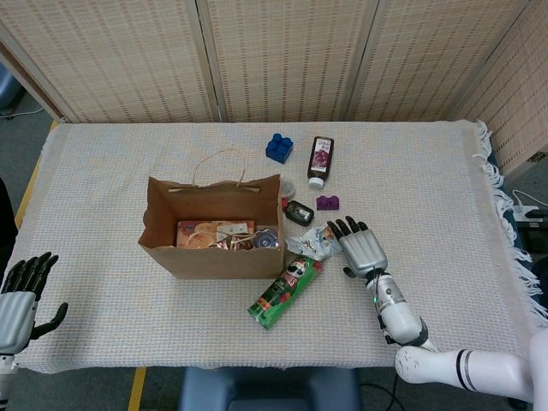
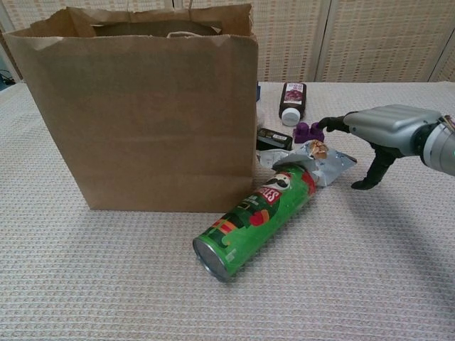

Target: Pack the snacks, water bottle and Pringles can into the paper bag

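Observation:
The brown paper bag (image 1: 214, 224) (image 2: 142, 114) stands open; snack packs and a bottle cap show inside it in the head view. A green Pringles can (image 1: 283, 292) (image 2: 254, 220) lies on its side against the bag's right front corner. A silver snack packet (image 1: 313, 243) (image 2: 321, 162) lies just beyond the can's far end. My right hand (image 1: 360, 246) (image 2: 380, 135) hovers low at the packet's right side, fingers spread and reaching over it, holding nothing. My left hand (image 1: 20, 294) hovers open above the table's near left corner.
Behind the packet lie a small dark gadget (image 1: 299, 212), a purple brick (image 1: 327, 203) (image 2: 308, 131), a dark bottle with a white cap (image 1: 319, 160) (image 2: 291, 102) and a blue brick (image 1: 278, 147). A woven cloth (image 1: 428, 188) covers the table; wicker screens stand behind.

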You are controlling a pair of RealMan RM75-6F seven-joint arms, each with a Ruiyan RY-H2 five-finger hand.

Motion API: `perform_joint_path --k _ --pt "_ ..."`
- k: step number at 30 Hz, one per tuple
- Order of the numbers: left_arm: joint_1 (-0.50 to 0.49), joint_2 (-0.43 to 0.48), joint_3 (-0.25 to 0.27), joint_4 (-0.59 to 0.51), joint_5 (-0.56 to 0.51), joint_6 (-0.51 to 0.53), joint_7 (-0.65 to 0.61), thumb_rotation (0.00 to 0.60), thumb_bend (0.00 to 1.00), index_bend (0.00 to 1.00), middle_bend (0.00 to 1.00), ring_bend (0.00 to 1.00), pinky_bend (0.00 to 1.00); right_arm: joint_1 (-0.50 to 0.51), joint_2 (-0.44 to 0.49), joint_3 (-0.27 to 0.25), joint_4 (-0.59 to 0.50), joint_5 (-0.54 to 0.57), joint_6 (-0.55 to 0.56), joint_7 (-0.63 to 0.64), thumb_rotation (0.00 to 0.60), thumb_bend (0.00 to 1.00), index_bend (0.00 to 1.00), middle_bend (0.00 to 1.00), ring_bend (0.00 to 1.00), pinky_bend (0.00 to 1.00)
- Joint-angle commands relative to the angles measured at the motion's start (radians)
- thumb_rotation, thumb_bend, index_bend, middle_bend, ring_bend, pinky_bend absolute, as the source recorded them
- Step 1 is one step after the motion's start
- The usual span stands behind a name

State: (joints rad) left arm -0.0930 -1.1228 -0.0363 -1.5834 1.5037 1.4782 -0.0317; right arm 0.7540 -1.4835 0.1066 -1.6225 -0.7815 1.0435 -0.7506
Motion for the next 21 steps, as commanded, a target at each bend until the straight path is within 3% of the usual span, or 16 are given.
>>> perform_joint_path --k 1,15,17,20,21 --pt "0.0 0.001 0.001 0.001 0.002 0.0 -0.004 0.6 0.37 0.0 0.0 0.0 0.0 0.028 -0.062 0.008 0.077 0.029 0.0 -0.027 0.6 0.11 0.0 0.06 0.0 0.16" --pt "-0.001 0.003 0.004 0.008 0.009 0.0 -0.021 0.6 0.37 0.0 0.0 0.0 0.0 0.082 -0.243 0.066 0.274 0.086 -0.023 -0.012 0.6 0.11 0.0 0.07 0.0 0.16" --pt "-0.001 0.003 0.004 0.009 0.008 0.0 -0.022 0.6 0.37 0.0 0.0 0.0 0.0 0.084 -0.262 0.065 0.292 0.071 -0.017 -0.006 0.6 0.11 0.02 0.07 0.02 0.2" --pt "0.0 0.003 0.004 0.009 0.008 0.001 -0.024 0.6 0.37 0.0 0.0 0.0 0.0 0.079 -0.282 0.058 0.313 0.021 0.005 0.015 0.6 0.13 0.29 0.27 0.24 0.44" --pt "0.0 0.003 0.004 0.009 0.007 0.001 -0.024 0.6 0.37 0.0 0.0 0.0 0.0 0.075 -0.283 0.055 0.314 0.006 0.008 0.023 0.6 0.16 0.41 0.37 0.35 0.54"
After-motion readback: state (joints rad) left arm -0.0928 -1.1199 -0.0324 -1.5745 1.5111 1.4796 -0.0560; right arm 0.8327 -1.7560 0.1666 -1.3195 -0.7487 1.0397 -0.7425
